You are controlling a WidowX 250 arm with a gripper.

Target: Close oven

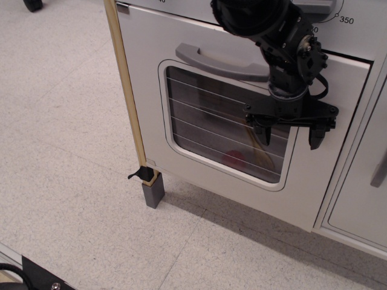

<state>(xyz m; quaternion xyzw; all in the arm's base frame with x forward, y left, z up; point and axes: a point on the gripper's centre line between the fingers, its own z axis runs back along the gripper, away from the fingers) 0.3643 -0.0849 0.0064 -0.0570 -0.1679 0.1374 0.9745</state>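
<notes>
The white oven door (181,127) stands nearly flush with the cabinet front. Its rounded clear window (217,124) is crossed by thin lines, and a grey curved handle (217,60) sits above it. A red object (233,158) shows dimly through the glass. My black gripper (289,134) is open and empty, fingers (315,134) pointing down, right against the door's right side by the window's edge. The arm hides part of the handle and the door's top edge.
A wooden post (128,90) on a grey foot (153,193) edges the kitchen's left side. A plain white cabinet door (363,199) with a grey bar handle is at the right. A dial marked 350 and 450 (329,18) sits above. Speckled floor lies left and below.
</notes>
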